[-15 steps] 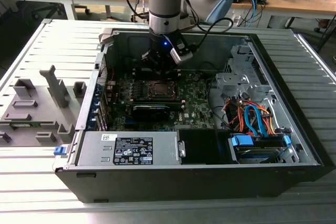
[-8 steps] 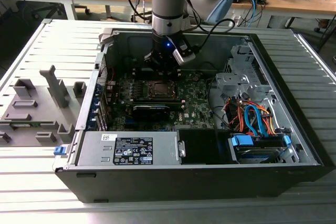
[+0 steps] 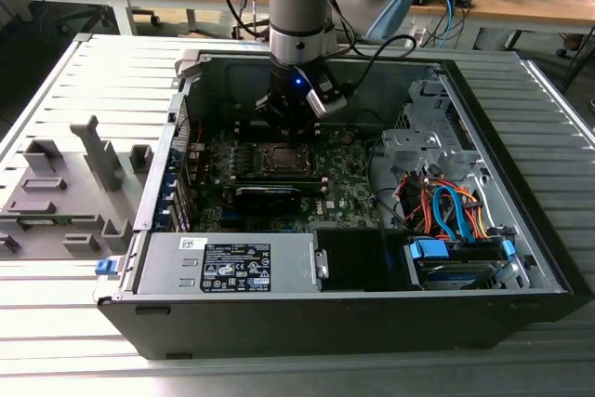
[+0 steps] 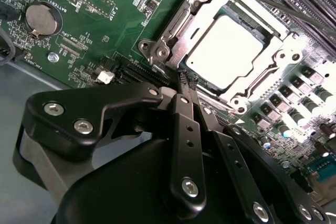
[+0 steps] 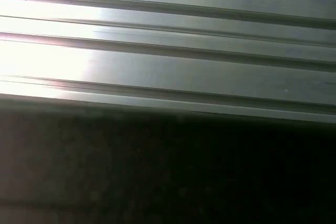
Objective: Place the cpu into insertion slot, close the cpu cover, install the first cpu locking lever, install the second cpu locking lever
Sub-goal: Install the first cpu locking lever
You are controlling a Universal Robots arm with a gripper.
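The cpu, a pale silver square, lies flat in the insertion slot on the green board. The cpu cover, a silver metal frame, lies down around it. My gripper is shut, its black fingers pressed together with nothing between them. The tips sit at the cover's edge, beside a thin metal lever rod. In the exterior view the gripper hangs inside the open computer case, just behind the cpu.
The case lies open on a ribbed metal table. A power supply fills its front. Coloured cables and a drive cage are on the exterior view's right, grey fixtures on its left. A coin battery sits on the board.
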